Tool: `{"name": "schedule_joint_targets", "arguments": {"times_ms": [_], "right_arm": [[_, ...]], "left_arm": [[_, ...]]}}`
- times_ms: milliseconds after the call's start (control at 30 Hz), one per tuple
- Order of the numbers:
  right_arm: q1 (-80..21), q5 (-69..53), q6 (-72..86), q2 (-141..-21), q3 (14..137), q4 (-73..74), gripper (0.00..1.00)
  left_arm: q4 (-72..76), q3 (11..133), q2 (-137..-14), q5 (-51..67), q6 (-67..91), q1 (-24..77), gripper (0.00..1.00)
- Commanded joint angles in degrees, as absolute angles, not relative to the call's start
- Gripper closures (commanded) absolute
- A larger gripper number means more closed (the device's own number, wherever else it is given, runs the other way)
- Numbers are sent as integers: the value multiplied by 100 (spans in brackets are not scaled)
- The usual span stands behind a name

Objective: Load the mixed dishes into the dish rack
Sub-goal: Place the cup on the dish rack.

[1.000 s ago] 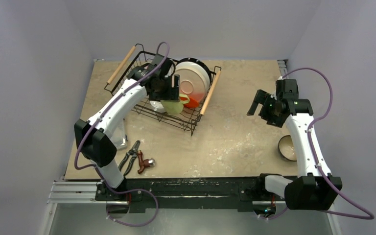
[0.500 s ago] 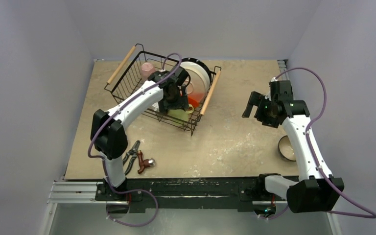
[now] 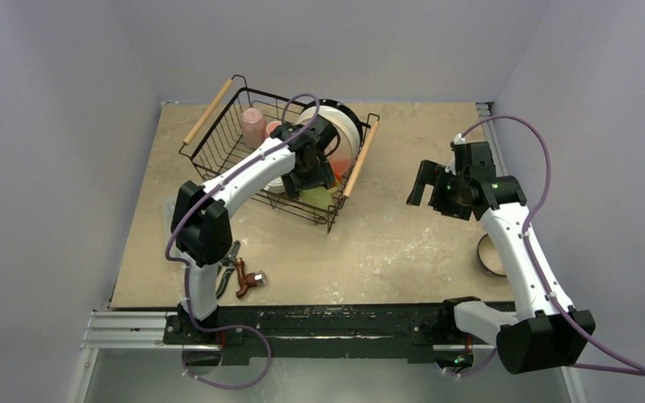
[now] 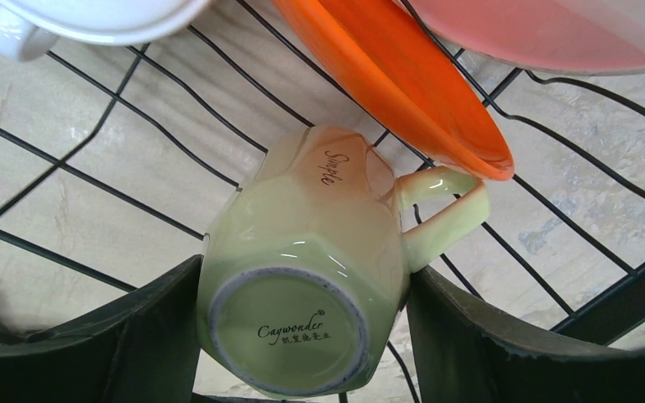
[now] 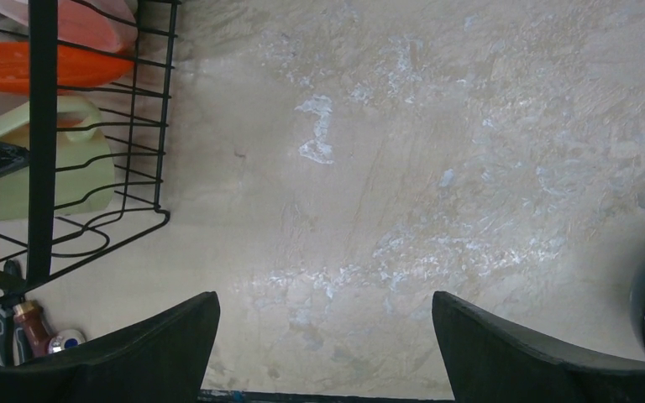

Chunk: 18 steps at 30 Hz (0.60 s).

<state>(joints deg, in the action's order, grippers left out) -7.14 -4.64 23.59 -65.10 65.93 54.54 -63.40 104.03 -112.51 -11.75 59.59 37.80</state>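
Our left gripper [image 4: 302, 284] grasping the green mug [image 4: 311, 239] in the dish rack [image 3: 209, 111] at eleven o'clock, our right gripper [image 5: 323, 312] released

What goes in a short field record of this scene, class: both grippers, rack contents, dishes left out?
left gripper: closed on green mug, inside dish rack
right gripper: open, empty, over the table
also in rack: pink mug, red plate, cream plate
not yet loaded: dark bowl, on table, far right
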Motion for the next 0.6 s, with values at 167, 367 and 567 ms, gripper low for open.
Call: {"name": "schedule_joint_targets", "arguments": {"times_ms": [167, 367, 567], "right_arm": [[-751, -442, 2439, -6213, 6499, 5326, 1], [-755, -440, 2438, -6177, 6485, 5333, 1], [-749, -431, 2435, -6169, 6450, 5315, 1]], "left_arm": [[-6517, 10696, -11456, -1192, 6446, 3976, 100], [-6506, 10707, -11661, -1171, 6493, 4052, 99], [-6542, 10726, -11685, -1111, 6444, 4095, 65]]}}
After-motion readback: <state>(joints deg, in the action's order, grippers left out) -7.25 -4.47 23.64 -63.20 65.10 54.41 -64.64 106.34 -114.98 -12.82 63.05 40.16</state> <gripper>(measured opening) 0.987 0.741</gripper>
